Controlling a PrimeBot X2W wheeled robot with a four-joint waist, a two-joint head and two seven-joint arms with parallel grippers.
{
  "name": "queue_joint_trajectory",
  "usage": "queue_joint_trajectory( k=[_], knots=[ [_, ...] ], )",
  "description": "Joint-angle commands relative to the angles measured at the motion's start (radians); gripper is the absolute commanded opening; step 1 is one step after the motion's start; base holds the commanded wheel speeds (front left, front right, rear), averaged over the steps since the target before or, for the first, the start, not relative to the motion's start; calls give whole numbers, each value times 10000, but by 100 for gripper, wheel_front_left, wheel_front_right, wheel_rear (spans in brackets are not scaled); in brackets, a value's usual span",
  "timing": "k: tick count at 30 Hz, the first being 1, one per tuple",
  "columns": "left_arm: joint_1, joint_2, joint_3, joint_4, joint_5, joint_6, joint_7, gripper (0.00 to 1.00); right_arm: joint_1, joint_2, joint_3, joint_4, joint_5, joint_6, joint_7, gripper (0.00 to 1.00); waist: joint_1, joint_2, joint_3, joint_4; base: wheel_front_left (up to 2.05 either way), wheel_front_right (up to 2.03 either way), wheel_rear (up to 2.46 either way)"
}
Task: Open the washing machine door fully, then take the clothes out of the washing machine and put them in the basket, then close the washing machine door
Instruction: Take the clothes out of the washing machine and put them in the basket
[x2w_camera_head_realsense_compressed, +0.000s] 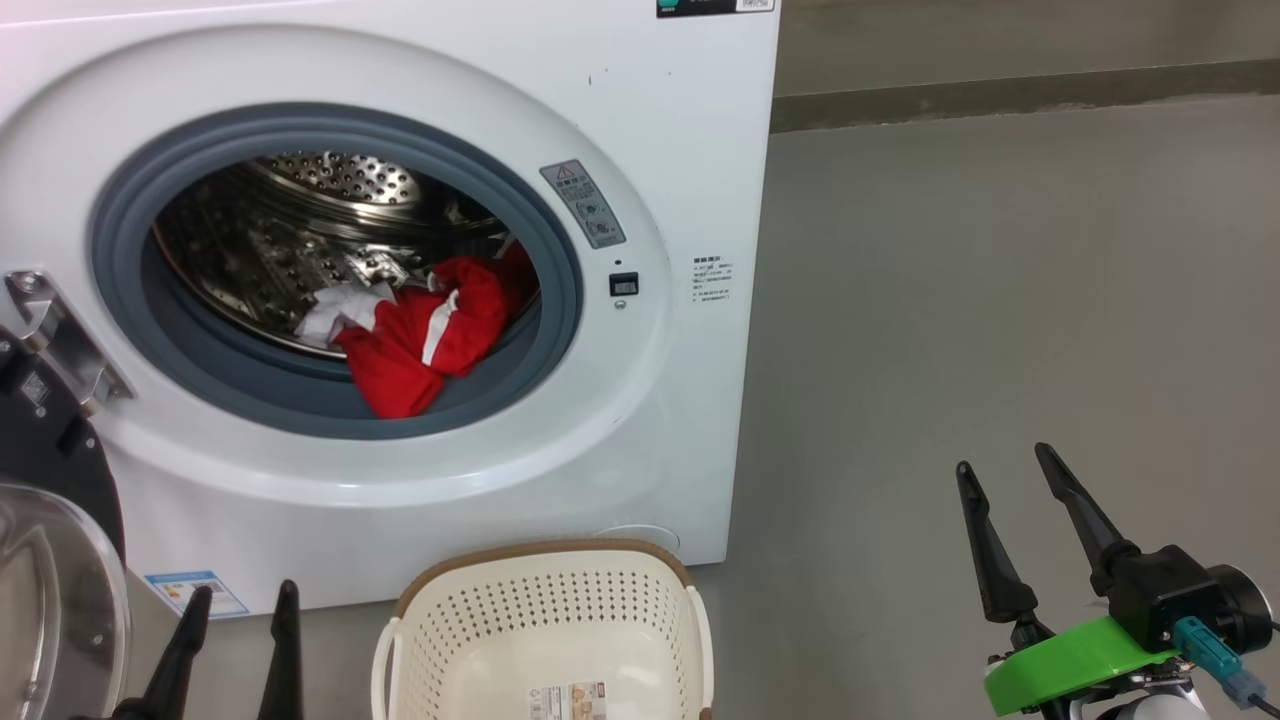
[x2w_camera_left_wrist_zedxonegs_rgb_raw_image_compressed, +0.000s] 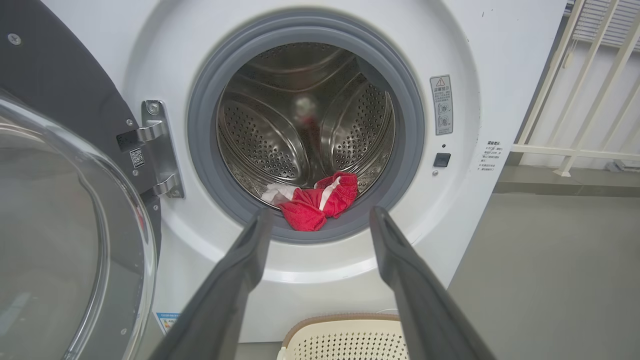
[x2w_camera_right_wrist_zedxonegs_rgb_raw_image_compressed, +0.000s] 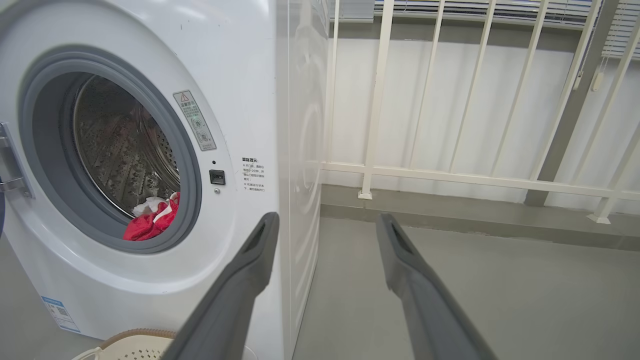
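Clothes (x2w_camera_left_wrist_zedxonegs_rgb_raw_image_compressed: 315, 202) dead ahead of left gripper (x2w_camera_left_wrist_zedxonegs_rgb_raw_image_compressed: 320, 211), heaped over gasket (x2w_camera_left_wrist_zedxonegs_rgb_raw_image_compressed: 202, 130) lip; we favour left (right gripper (x2w_camera_head_realsense_compressed: 1002, 457) well aside). Both spread wide, empty.

Likely a laundry balcony: washing machine (x2w_camera_right_wrist_zedxonegs_rgb_raw_image_compressed: 235, 65) beside white railing (x2w_camera_right_wrist_zedxonegs_rgb_raw_image_compressed: 378, 100).

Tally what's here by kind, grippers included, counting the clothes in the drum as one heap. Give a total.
washing machine: 1
washing machine door: 1
basket: 1
heap of clothes: 1
grippers: 2 (left gripper, right gripper)
Total: 6
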Motion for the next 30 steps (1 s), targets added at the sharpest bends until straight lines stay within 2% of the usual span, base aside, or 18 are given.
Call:
queue_joint_trajectory(
  k=[1,8,30],
  knots=[
    [-283,215,298,-297,28,51,-79,100,-308,-72,249,-215,38,35,-63,100,0,-1,16,1,61,-61,0],
    [-368,209,108,-261,-179,-153,21,100,-340,-72,282,-180,46,35,-63,100,0,-1,83,-11,15,-15,0],
    [-1236,-117,262,190,-686,210,-241,100,-479,-72,444,-164,9,35,-63,100,0,-1,488,230,0,0,0]
  ],
)
